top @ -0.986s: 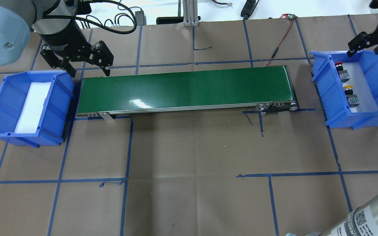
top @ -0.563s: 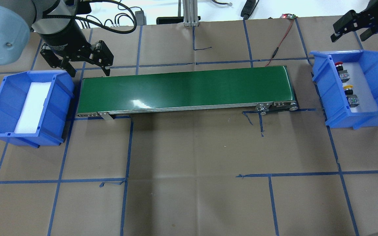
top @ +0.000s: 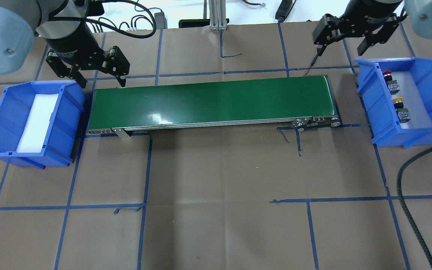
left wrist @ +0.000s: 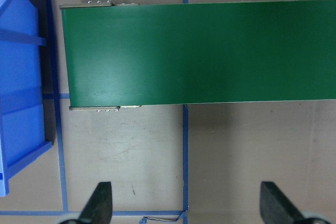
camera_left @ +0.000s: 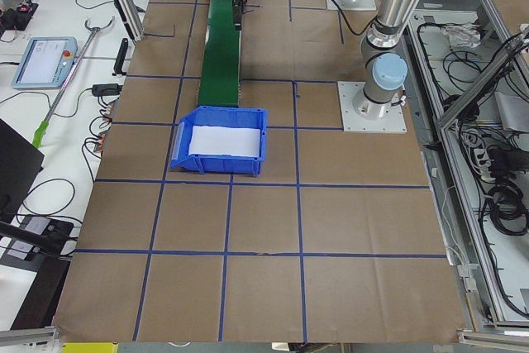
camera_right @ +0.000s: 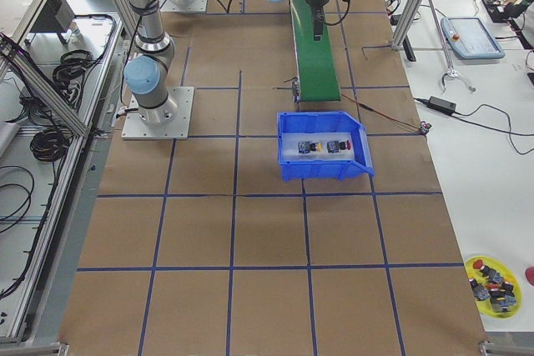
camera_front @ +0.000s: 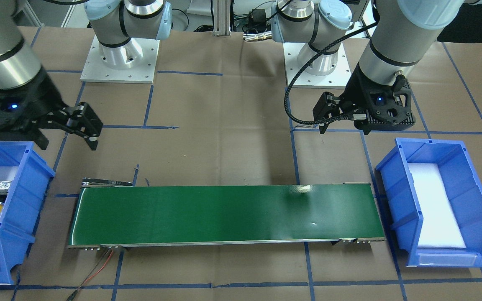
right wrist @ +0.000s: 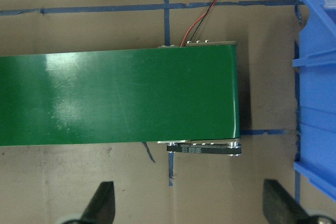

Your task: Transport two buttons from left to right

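Red-capped push button (top: 387, 73) and yellow-capped push button (top: 398, 99) lie in the blue plastic bin (top: 407, 137) at three o'clock of the green conveyor belt (top: 212, 101), so transport looks done; left gripper (top: 102, 82) and right gripper (top: 339, 51) gape wide, empty.

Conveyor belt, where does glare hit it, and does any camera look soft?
Overhead exterior: bright hotspots on the conveyor belt near its lower edge, left of centre. Exterior front-facing: a faint sheen toward the belt's right end in view. Right wrist-mounted: a pale patch on the belt's left part; the fingertips at the bottom look soft-edged.
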### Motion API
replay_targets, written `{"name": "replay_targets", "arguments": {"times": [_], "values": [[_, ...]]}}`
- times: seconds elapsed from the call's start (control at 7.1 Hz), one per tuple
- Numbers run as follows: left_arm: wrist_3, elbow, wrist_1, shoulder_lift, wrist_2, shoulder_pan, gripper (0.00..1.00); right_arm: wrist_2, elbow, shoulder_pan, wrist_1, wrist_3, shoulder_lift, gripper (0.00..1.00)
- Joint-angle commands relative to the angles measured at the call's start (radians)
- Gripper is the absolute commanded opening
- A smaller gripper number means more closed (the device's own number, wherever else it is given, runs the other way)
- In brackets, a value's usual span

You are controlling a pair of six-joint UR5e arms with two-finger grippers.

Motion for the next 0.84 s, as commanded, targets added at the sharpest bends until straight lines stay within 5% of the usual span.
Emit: {"name": "replay_targets", "arguments": {"times": [0.0, 0.7], "values": [[0.001, 0.000, 0.000, 0.000, 0.000, -0.001, 1.00, -0.022, 0.060, 0.088, 0.002, 0.059, -0.046, 1.00], [0.001, 0.000, 0.000, 0.000, 0.000, 0.001, 1.00, -0.023, 0.111, 0.077, -0.001, 0.050, -0.124, 1.00]]}}
